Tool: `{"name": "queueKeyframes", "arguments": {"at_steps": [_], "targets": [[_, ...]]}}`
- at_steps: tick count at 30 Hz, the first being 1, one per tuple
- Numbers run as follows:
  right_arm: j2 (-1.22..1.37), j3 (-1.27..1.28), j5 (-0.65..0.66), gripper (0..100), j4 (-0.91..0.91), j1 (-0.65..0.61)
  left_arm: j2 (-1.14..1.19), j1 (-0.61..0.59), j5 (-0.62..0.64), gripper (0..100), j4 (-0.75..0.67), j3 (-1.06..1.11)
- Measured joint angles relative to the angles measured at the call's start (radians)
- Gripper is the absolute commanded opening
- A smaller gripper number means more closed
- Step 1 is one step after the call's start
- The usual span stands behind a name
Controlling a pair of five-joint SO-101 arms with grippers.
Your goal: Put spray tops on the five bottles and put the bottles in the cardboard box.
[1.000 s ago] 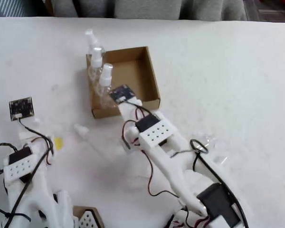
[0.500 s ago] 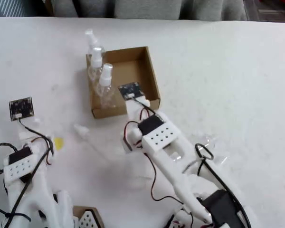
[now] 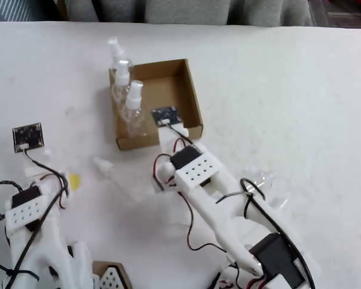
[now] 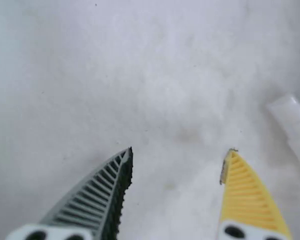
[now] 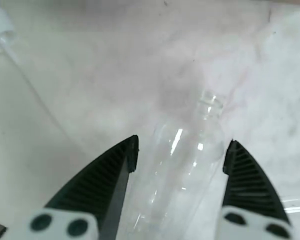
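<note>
White counter [image 3: 301, 90], cardboard box [image 3: 189, 90] with three topped bottles [image 3: 131, 105] along one wall, right hand [image 5: 182, 145] wide open astride an uncapped bottle [image 5: 207, 112] lying flat, left hand [image 4: 179, 152] open and empty, loose spray top [image 3: 102, 164] nearby

Left end effector [image 4: 177, 151] has bare table [image 4: 140, 60] between and ahead of its spread fingers, just a spray top [image 4: 291, 118] out past the yellow one. Right end effector [image 5: 180, 144], fingers apart, straddles a capless bottle [image 5: 190, 167]. The cardboard box [image 3: 192, 99] wall stands just ahead of it.
</note>
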Motion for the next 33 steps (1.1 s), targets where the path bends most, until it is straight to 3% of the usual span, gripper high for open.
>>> {"name": "queueKeyframes", "arguments": {"at_steps": [33], "targets": [[0.097, 0.000, -0.043, 24.7, -0.032, 0.041, 0.000, 0.002, 0.000, 28, 0.000, 0.000]]}}
